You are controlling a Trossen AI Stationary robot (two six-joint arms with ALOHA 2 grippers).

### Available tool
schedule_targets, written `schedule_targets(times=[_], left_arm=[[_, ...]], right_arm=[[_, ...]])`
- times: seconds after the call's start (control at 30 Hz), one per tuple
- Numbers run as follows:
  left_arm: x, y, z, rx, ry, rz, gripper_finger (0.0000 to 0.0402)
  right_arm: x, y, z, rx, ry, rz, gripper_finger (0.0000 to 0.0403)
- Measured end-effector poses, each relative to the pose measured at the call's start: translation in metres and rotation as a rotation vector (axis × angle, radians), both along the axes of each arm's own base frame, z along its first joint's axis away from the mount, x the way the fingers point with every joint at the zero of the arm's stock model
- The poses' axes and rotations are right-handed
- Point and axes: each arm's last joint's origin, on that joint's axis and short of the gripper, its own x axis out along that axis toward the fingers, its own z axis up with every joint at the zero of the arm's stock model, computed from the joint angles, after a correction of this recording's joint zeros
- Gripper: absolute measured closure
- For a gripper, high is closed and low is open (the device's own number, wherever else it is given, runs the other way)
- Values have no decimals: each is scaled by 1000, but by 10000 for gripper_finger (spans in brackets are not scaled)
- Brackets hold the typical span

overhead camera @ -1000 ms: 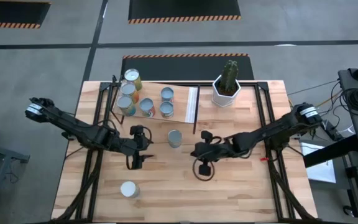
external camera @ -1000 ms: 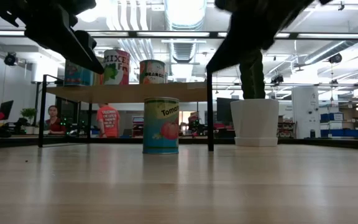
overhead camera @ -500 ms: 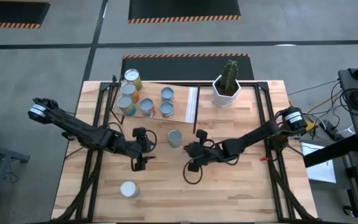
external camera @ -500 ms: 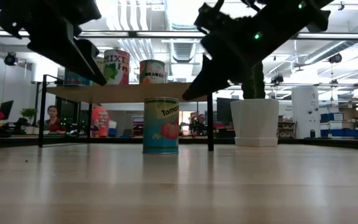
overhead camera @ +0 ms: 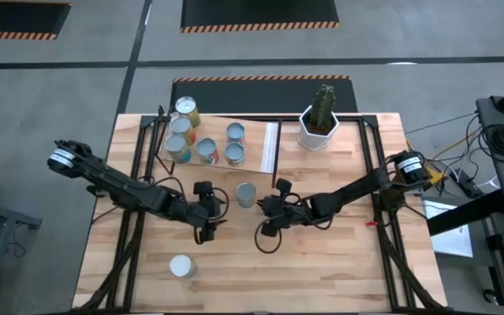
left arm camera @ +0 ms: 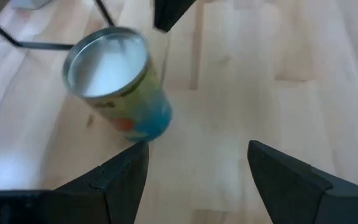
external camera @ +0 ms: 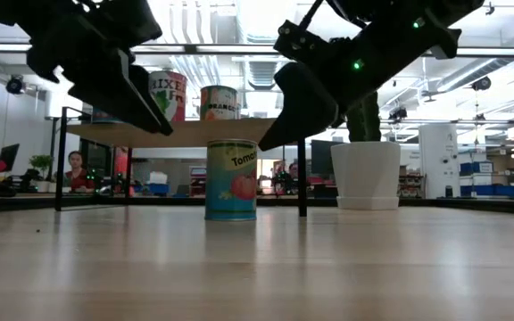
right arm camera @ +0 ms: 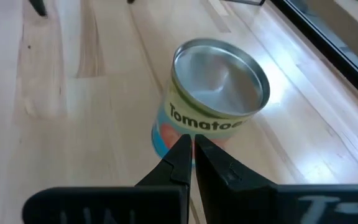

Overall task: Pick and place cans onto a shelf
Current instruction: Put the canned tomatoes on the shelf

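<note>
Step in hand: approach to the tomato can (overhead camera: 246,194), which stands upright on the plank table (overhead camera: 339,262) in front of the shelf (overhead camera: 254,133); six cans (overhead camera: 206,150) already sit on the shelf, one more (overhead camera: 180,266) waits near the table's front edge
How to do it well: probably lower the left gripper (overhead camera: 206,220) level, jaws straddling the can's sides below the rim; close squarely so it does not tip; lift clear of the shelf edge before carrying across
Left gripper: spread wide, holding nothing
Right gripper (overhead camera: 265,223): clenched tight on nothing, tips aimed at the can
Can and grippers: can between the two; just ahead of the left fingers (left arm camera: 120,180), apart from them; close before the right tips, contact not clear
</note>
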Motion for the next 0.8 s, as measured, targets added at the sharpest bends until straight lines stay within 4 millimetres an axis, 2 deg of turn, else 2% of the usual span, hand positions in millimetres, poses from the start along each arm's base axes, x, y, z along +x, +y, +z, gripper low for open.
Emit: schedule_targets(times=[0.6,0.7,0.8], left_arm=[[7,-1,-13,47,22,32,146],[7,-1,-13,51,23,30,146],[7,-1,-13,53,24,28,146]], right_arm=[[4,1,7,20,-33,-7,393],[7,2,12,7,-41,6,382],[11,3,18,-2,-53,15,354]])
